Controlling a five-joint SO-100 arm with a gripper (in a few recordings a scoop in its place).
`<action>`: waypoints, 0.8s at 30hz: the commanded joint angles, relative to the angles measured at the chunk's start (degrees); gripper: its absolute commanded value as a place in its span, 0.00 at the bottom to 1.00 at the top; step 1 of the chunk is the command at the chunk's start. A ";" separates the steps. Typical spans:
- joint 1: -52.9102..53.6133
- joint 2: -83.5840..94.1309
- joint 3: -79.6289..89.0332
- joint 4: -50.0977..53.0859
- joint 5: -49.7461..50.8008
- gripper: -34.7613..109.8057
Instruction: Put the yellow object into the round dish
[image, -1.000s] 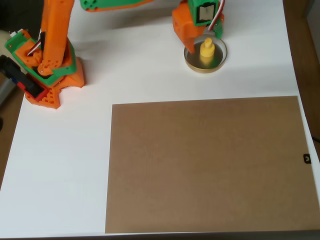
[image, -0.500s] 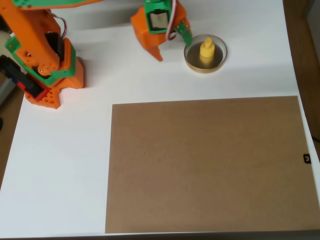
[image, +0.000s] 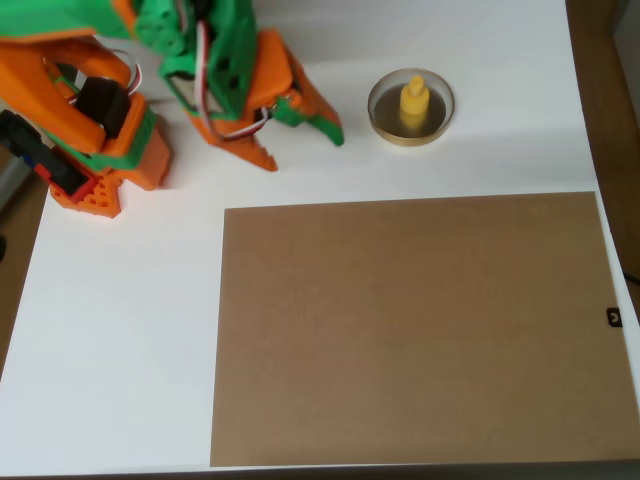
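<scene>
- In the overhead view you have the yellow piece (image: 414, 102) standing upright inside the dish (image: 379, 112), knob up, roughly at the dish's middle and a touch toward its far rim.
- The dish sits on the white worktop (image: 120, 330) near its far edge, right of centre and short of the right edge.
- Your gripper (image: 303, 148) is released: the two fingers are spread apart with bare worktop between them, and they hold nothing.
- The green finger (image: 318, 120) points toward the dish from the left; it is near the dish but clearly apart from it.
- The orange finger (image: 256, 153) lies further left and nearer the board.
- The arm's base (image: 95, 165) stands by the far left corner of the worktop, with the arm folded over it.
- A large brown board (image: 415, 330) lies flat, covering the near right part of the worktop; its far edge runs just in front of the dish without touching it.
- Bare white worktop separates the gripper from the dish.
- A small dark mark (image: 614, 317) sits at the board's right edge; you cannot tell from here what it is.
</scene>
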 joint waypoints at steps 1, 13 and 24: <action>5.36 5.54 0.70 -1.67 0.70 0.40; 21.45 14.50 7.65 -7.91 5.89 0.40; 32.43 23.03 15.21 -14.24 10.81 0.39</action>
